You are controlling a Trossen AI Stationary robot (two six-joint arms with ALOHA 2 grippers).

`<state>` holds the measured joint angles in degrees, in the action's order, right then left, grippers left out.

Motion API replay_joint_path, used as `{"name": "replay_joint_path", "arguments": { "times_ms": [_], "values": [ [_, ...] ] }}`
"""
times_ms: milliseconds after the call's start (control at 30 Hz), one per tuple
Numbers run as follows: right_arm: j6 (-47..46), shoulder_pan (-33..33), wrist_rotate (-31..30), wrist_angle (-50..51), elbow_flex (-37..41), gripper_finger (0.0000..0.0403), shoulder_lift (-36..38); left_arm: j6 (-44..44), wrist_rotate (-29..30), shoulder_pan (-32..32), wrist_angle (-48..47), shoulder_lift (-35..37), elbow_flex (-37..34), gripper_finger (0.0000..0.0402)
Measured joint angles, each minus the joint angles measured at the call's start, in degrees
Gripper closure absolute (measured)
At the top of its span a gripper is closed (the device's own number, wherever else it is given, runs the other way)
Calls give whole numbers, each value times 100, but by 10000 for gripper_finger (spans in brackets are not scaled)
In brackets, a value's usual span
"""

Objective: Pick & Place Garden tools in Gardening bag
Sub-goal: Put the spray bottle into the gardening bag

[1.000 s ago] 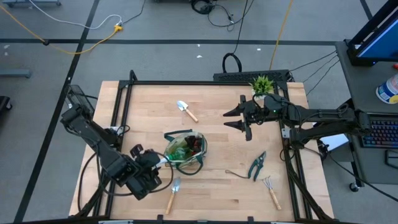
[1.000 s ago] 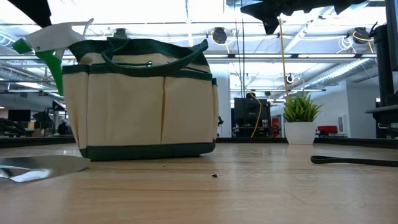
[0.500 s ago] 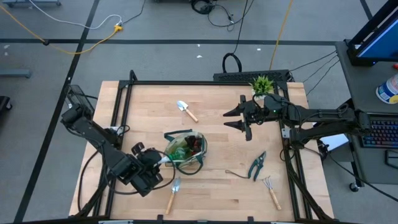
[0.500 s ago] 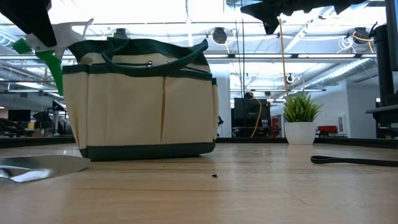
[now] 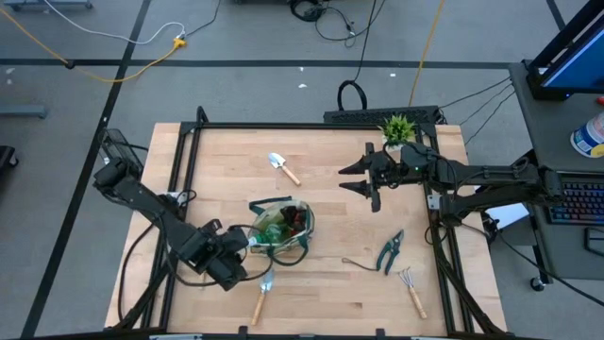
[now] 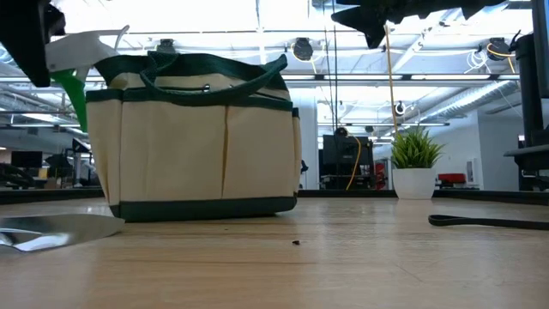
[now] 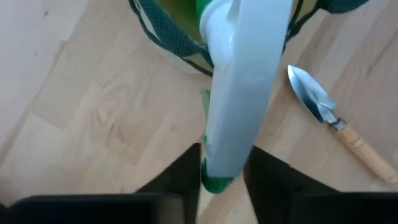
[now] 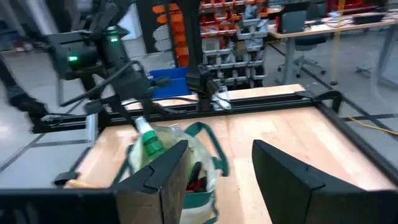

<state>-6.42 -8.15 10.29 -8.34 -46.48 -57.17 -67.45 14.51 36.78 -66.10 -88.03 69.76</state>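
The left gripper [image 5: 236, 247] sits at the bag's 8 o'clock side in the high view, and its fingers [image 7: 180, 177] are narrowed around the white nozzle end of the spray bottle [image 7: 239, 93]. The bottle's long axis runs straight out from those fingers toward the bag [image 5: 280, 227], pointing roughly to 2 o'clock across the table [image 5: 330, 283]. In the left wrist view the green body end already reaches over the bag's green-trimmed rim. From the low view the white nozzle [image 6: 81, 47] pokes out beyond the bag's [image 6: 197, 137] side at about rim height, tilted, so the bottle looks partly in and not yet gripped.

Everything turns on that line: bottle ahead of the fingers, bag mouth dead ahead of the bottle. My read is that gripping it, sliding along this same axis and then letting go would settle it inside.

A trowel [image 5: 261, 295] lies just beside the left gripper, at its 5 o'clock, blade toward the bag. Another trowel [image 5: 283, 167] lies at the bag's 12 o'clock. The shears [image 5: 390, 251] and fork [image 5: 411, 289] lie well apart from the bag, out around 4 o'clock, much nearer the right arm.

The right gripper [image 5: 368, 184] hovers at the bag's 2 o'clock, fingers part open and empty, beside the potted plant [image 5: 397, 127].
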Motion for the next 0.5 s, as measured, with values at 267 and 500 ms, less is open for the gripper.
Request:
{"name": "replay_joint_path", "arguments": {
  "times_ms": [267,500],
  "values": [
    [1,-1,-1,0,0,232,-2,176,83,-118,34,0,0,345],
    [1,-1,-1,0,0,232,0,95,102,-118,28,0,1,283]
  ]
}}
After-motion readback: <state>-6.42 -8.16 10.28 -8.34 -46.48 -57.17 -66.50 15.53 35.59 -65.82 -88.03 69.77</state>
